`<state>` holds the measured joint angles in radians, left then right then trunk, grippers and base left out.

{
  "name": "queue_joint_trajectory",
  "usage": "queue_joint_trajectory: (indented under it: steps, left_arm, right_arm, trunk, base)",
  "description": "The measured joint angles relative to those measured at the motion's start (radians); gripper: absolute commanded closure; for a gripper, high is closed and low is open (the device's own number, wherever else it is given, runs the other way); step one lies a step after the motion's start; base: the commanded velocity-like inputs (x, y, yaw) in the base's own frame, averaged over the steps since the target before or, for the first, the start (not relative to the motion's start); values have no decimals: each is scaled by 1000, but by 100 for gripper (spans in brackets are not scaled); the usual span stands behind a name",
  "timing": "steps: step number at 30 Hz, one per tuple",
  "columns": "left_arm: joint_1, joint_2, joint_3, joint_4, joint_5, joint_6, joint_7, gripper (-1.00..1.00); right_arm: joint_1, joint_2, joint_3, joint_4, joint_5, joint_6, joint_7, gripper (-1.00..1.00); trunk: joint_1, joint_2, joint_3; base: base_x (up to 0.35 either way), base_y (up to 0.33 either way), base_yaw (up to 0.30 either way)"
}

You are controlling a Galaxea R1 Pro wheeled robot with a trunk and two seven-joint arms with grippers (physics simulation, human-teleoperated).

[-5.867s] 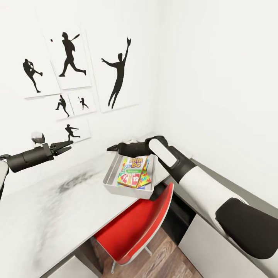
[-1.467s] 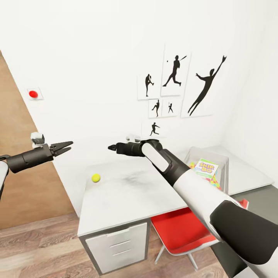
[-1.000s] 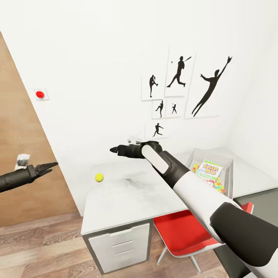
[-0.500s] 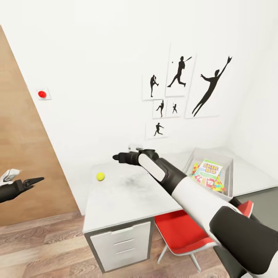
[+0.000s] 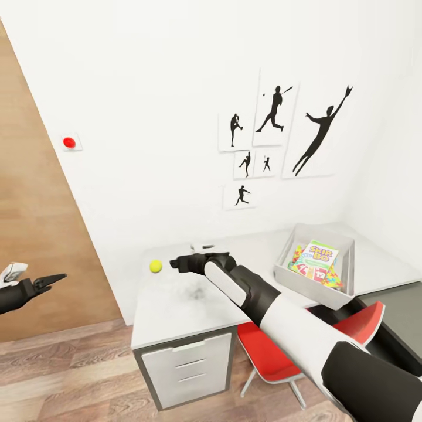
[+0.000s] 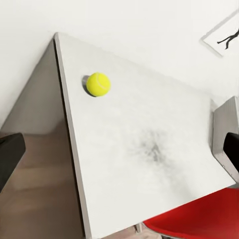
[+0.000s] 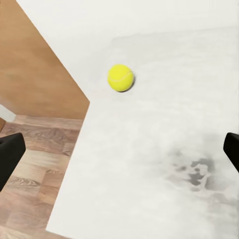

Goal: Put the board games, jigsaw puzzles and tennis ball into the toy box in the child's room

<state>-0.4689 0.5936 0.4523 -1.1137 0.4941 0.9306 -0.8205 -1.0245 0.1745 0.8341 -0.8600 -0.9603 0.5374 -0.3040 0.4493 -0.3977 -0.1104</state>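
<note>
The tennis ball lies near the far left corner of the pale table. My right gripper hovers low over the table just right of the ball, open and holding nothing. In the right wrist view the ball sits ahead of the open gripper. At the table's right end the grey toy box holds a yellow-green board game lying on jigsaw puzzles. My left gripper is open, off the table to the left over the floor; its wrist view shows the ball and the toy box.
A red chair is tucked under the table beside white drawers. A brown wooden door stands to the left, with a red button on the white wall. Athlete posters hang above the table. Wood-plank floor lies in front.
The view has swung left from the toy box to the table's left end. My right arm has lowered toward the ball. My left arm has dropped low to the left.
</note>
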Motion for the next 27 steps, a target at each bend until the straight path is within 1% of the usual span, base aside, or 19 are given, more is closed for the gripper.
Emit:
queue_joint_trajectory:
  steps: [1,5,11,13,15,17,19,20,22,23,27]
  left_arm:
    - [0,3,18,1,-1,0,-3,-100]
    - [1,4,57,3,-3,0,-4,-100]
    - [1,-1,68,6,-6,-1,5,-100]
    - [1,-2,69,7,-6,-2,9,-100]
    - [1,-2,70,8,-11,-2,14,-100]
    - [1,-2,71,9,-25,-4,26,-100]
    - [1,-3,72,9,-58,-6,61,-100]
    - [1,-4,72,9,-66,-7,73,-100]
    - [1,-4,73,9,-86,-18,127,-100]
    - [1,-4,73,9,-88,-21,143,-100]
    - [1,-6,74,9,-97,-37,282,-100]
  right_arm:
    - [1,0,0,-1,3,-1,0,-100]
    - [1,0,0,-1,6,-2,-1,-100]
    - [1,0,1,10,4,-23,-8,-100]
    - [1,0,1,17,4,-26,-27,-100]
    - [1,0,1,23,4,-27,-62,-100]
    - [1,0,1,24,2,-27,-109,-100]
    - [1,0,1,26,0,-26,-171,-100]
    - [1,0,1,26,-1,-26,-184,-100]
    - [1,0,2,26,-3,-26,-217,-100]
    - [1,0,2,26,-4,-25,-222,-100]
    - [1,0,3,26,-5,-16,-238,-100]
  trunk:
    - [0,0,0]
    - [0,0,0]
    - [0,0,0]
    - [0,0,0]
    - [0,0,0]
    - [0,0,0]
    - [0,0,0]
    - [0,0,0]
    - [0,0,0]
    - [0,0,0]
    - [0,0,0]
  base:
    - [-35,191,0]
    - [-21,144,0]
    - [3,27,0]
    - [67,6,0]
    - [115,3,0]
    - [148,2,0]
    - [169,1,0]
    - [176,0,0]
    - [180,0,0]
    - [182,0,0]
    - [203,15,0]
